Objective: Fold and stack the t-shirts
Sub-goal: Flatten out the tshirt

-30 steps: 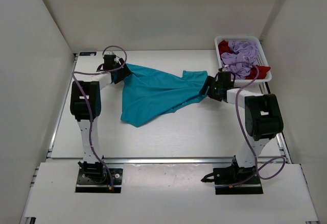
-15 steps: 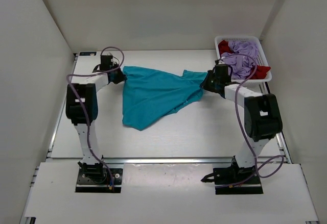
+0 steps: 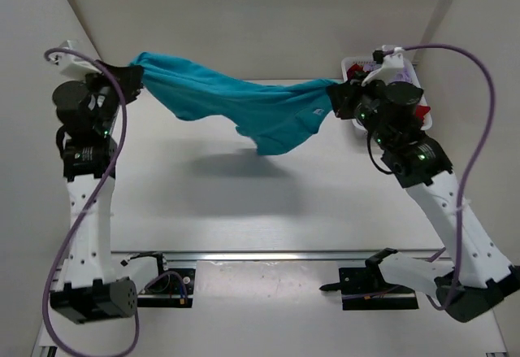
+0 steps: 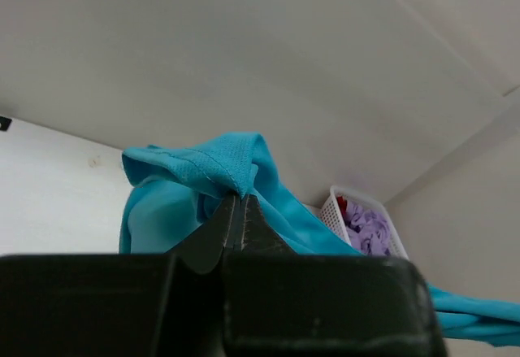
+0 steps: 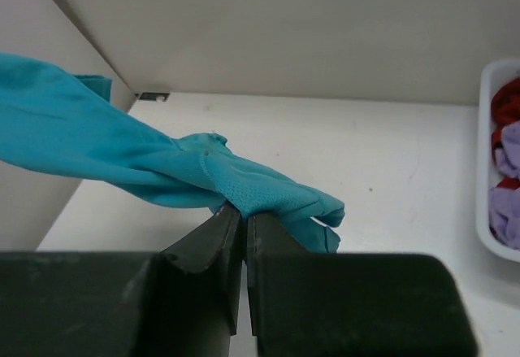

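Soft, light teal-blue t-shirt sags in mid-air above the tabletop, slung between left tool and right tool, each clenched on a bunched edge; surer holds would likely be its hems or shoulders.

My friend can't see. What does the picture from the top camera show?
Two robot arms hold a teal shirt stretched in the air between them, above a white table. The left gripper pinches one end and the right gripper pinches the other.
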Motion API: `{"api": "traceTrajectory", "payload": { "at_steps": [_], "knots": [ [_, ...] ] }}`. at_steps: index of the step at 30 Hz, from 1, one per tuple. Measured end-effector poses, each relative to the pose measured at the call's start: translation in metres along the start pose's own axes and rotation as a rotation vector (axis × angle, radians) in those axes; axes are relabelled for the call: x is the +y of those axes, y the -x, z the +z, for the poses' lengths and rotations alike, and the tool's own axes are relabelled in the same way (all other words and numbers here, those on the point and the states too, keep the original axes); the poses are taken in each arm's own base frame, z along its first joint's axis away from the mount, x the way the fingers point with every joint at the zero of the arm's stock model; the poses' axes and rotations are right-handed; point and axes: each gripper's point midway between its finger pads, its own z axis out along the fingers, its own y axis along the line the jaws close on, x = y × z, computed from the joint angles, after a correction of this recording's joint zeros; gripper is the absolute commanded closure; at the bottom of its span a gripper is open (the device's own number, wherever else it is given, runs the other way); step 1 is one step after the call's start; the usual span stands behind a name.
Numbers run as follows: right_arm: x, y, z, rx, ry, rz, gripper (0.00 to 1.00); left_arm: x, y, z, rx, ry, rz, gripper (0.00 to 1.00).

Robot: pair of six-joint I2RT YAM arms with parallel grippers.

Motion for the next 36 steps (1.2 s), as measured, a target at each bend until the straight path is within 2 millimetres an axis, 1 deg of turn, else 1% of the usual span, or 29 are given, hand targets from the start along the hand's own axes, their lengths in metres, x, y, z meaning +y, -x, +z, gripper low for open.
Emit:
{"api": "traceTrajectory", "payload": {
  "at_steps": [2, 3, 6, 8, 10, 12, 13, 14, 16, 17, 18, 19, 20, 21, 22, 23, 25, 26, 27, 28, 29, 30, 31, 32, 33, 34, 35, 36],
  "knots": [
    [0.016, 0.028, -0.023, -0.038, 0.016, -0.023, 1.00, -0.013, 0.018, -0.021, -0.037, -0.010, 0.013, 1.00],
    [0.024, 0.043, -0.032, -0.061, 0.027, -0.030, 1.00, -0.018, 0.022, -0.027, -0.045, -0.016, 0.021, 1.00],
    [0.048, 0.084, -0.059, -0.119, 0.069, -0.057, 1.00, -0.033, 0.030, -0.040, -0.044, -0.022, 0.045, 1.00],
    [0.055, 0.100, -0.068, -0.145, 0.080, -0.071, 1.00, -0.040, 0.032, -0.045, -0.034, -0.018, 0.059, 1.00],
    [0.051, 0.113, -0.069, -0.161, 0.064, -0.087, 1.00, -0.046, 0.033, -0.049, -0.027, -0.011, 0.079, 1.00],
    [0.031, 0.117, -0.059, -0.159, 0.021, -0.105, 1.00, -0.050, 0.031, -0.053, -0.026, -0.007, 0.104, 1.00],
    [0.018, 0.116, -0.052, -0.155, -0.001, -0.108, 1.00, -0.049, 0.027, -0.055, -0.019, -0.001, 0.113, 1.00],
    [-0.002, 0.109, -0.039, -0.141, -0.029, -0.107, 1.00, -0.046, 0.022, -0.055, -0.011, 0.002, 0.121, 1.00],
    [-0.031, 0.082, -0.013, -0.076, -0.071, -0.099, 1.00, -0.032, 0.002, -0.053, 0.024, 0.023, 0.128, 1.00],
    [-0.042, 0.064, 0.002, -0.026, -0.081, -0.091, 1.00, -0.020, -0.014, -0.049, 0.053, 0.043, 0.129, 0.99],
    [-0.054, 0.040, 0.023, 0.041, -0.090, -0.084, 1.00, -0.007, -0.029, -0.044, 0.088, 0.066, 0.126, 1.00],
    [-0.067, 0.010, 0.048, 0.123, -0.096, -0.073, 1.00, 0.007, -0.049, -0.036, 0.131, 0.091, 0.123, 0.99],
    [-0.079, -0.016, 0.074, 0.192, -0.097, -0.061, 0.99, 0.024, -0.074, -0.026, 0.192, 0.124, 0.119, 0.99],
    [-0.087, -0.033, 0.090, 0.234, -0.098, -0.055, 1.00, 0.041, -0.098, -0.016, 0.242, 0.155, 0.117, 0.99],
    [-0.102, -0.070, 0.117, 0.326, -0.105, -0.039, 1.00, 0.061, -0.125, -0.005, 0.303, 0.197, 0.115, 1.00],
    [-0.118, -0.109, 0.141, 0.415, -0.118, -0.023, 1.00, 0.085, -0.159, 0.008, 0.380, 0.247, 0.111, 1.00],
    [-0.143, -0.163, 0.174, 0.556, -0.146, 0.006, 1.00, 0.125, -0.215, 0.022, 0.522, 0.326, 0.088, 1.00],
    [-0.157, -0.189, 0.196, 0.617, -0.159, 0.023, 0.99, 0.145, -0.241, 0.028, 0.588, 0.367, 0.070, 0.98],
    [-0.166, -0.202, 0.211, 0.653, -0.167, 0.037, 0.89, 0.161, -0.260, 0.034, 0.640, 0.407, 0.060, 0.93],
    [-0.174, -0.210, 0.232, 0.664, -0.168, 0.049, 0.76, 0.180, -0.280, 0.044, 0.700, 0.462, 0.056, 0.80],
    [-0.181, -0.210, 0.253, 0.642, -0.166, 0.058, 0.70, 0.191, -0.289, 0.053, 0.726, 0.490, 0.067, 0.73],
    [-0.187, -0.211, 0.265, 0.616, -0.159, 0.064, 0.62, 0.198, -0.292, 0.064, 0.739, 0.513, 0.077, 0.58],
    [-0.185, -0.187, 0.250, 0.606, -0.153, 0.099, 0.56, 0.181, -0.253, 0.113, 0.631, 0.478, 0.110, 0.32],
    [-0.182, -0.171, 0.246, 0.571, -0.152, 0.094, 0.57, 0.174, -0.239, 0.116, 0.596, 0.456, 0.113, 0.31],
    [-0.180, -0.162, 0.236, 0.556, -0.164, 0.085, 0.57, 0.165, -0.227, 0.117, 0.559, 0.426, 0.094, 0.34],
    [-0.173, -0.156, 0.221, 0.560, -0.173, 0.086, 0.58, 0.161, -0.215, 0.111, 0.533, 0.417, 0.079, 0.37],
    [-0.163, -0.149, 0.205, 0.551, -0.177, 0.081, 0.61, 0.159, -0.205, 0.102, 0.507, 0.408, 0.068, 0.46],
    [-0.147, -0.144, 0.185, 0.540, -0.168, 0.077, 0.66, 0.157, -0.198, 0.090, 0.484, 0.406, 0.057, 0.50]
  ]
}}
